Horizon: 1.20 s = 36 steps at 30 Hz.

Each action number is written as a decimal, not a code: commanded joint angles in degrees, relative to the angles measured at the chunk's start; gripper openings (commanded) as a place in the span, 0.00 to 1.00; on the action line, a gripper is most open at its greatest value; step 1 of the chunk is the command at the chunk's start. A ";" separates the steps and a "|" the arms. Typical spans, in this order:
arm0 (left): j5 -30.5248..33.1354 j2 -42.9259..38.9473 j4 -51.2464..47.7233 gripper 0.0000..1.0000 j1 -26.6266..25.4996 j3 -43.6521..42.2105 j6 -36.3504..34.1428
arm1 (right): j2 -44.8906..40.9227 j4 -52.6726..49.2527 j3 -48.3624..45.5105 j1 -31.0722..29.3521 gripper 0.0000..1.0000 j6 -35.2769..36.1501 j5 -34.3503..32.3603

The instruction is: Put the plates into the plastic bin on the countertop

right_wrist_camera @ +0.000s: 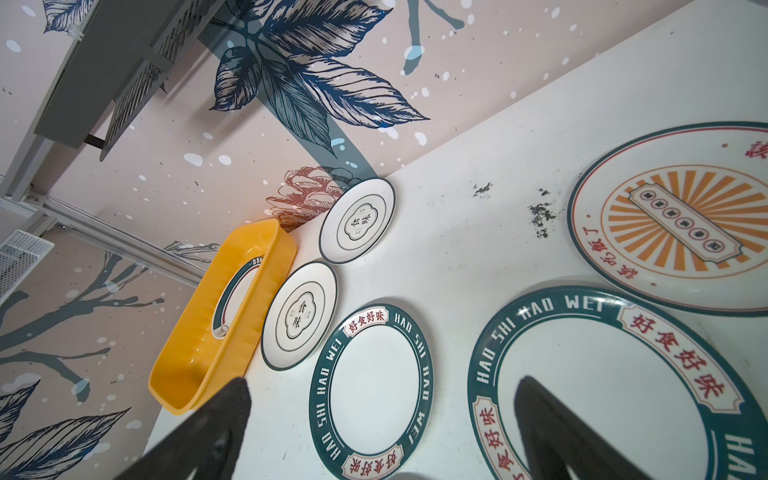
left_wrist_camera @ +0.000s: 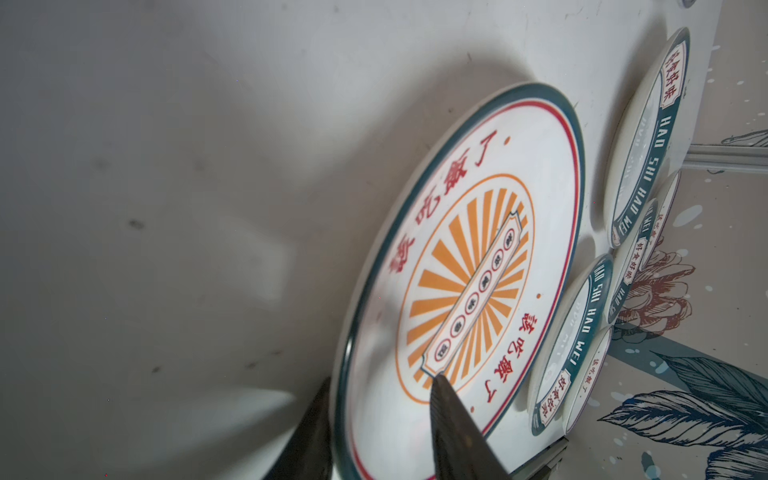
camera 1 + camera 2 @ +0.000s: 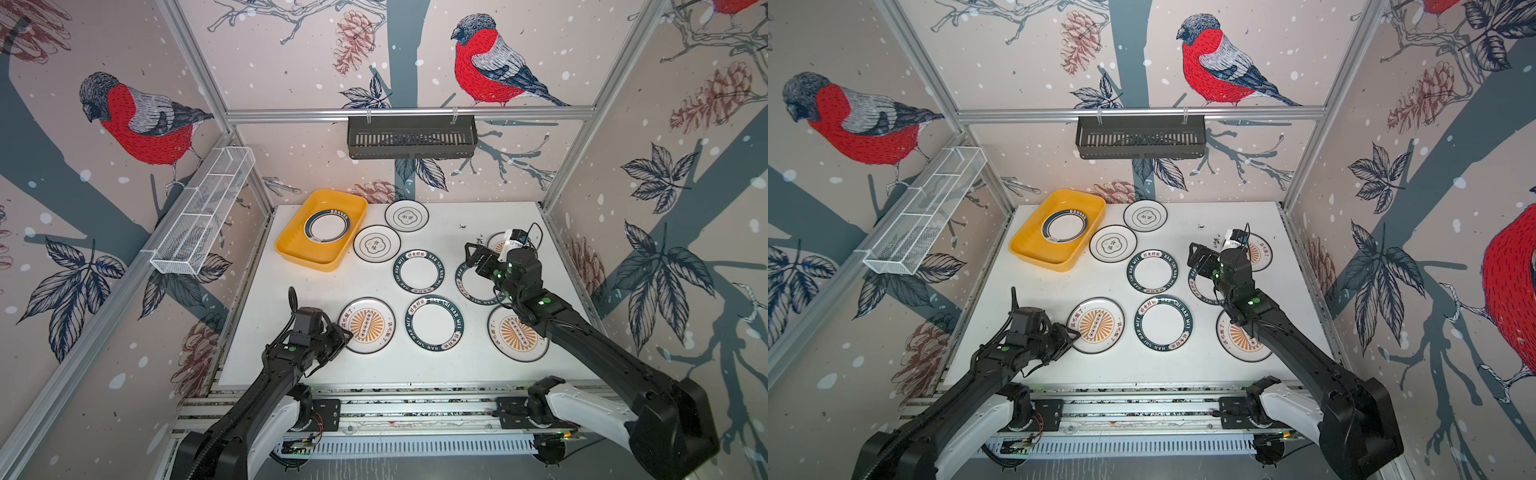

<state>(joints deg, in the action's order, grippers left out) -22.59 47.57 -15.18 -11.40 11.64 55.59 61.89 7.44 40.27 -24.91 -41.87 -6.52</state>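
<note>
Near the countertop's (image 3: 386, 365) front-left edge, the left gripper (image 3: 347, 336) is set astride a sunburst plate's (image 3: 368, 325) rim; clamped or not cannot be told. The right gripper (image 3: 470, 254) is held wide apart above a green-rimmed plate (image 3: 465, 286); another plate (image 3: 327, 225) is seated in the plastic bin (image 3: 291, 249), far left.

Bright, even light from above; soft shadows on countertop (image 3: 399, 370). Both top views bow at edges. Left wrist view dimmer, near surface blurred, faint sheen on sunburst plate (image 2: 540, 174).
</note>
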 commanded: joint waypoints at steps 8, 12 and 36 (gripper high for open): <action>1.81 -6.22 0.26 0.07 -0.12 -4.85 10.77 | 0.49 0.29 0.42 -0.13 1.00 0.21 -1.23; 2.89 -9.02 -1.01 0.00 -0.12 -3.76 11.68 | 0.77 0.47 0.77 -0.05 1.00 0.60 -1.08; 7.78 -5.63 -8.11 0.00 -0.11 17.27 1.59 | -1.41 -0.33 0.10 2.51 1.00 5.46 4.32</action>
<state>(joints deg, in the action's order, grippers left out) -15.35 41.41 -23.86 -11.51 27.33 59.29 61.23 7.25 40.69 -22.76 -37.54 -3.25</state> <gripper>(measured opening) 0.077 0.996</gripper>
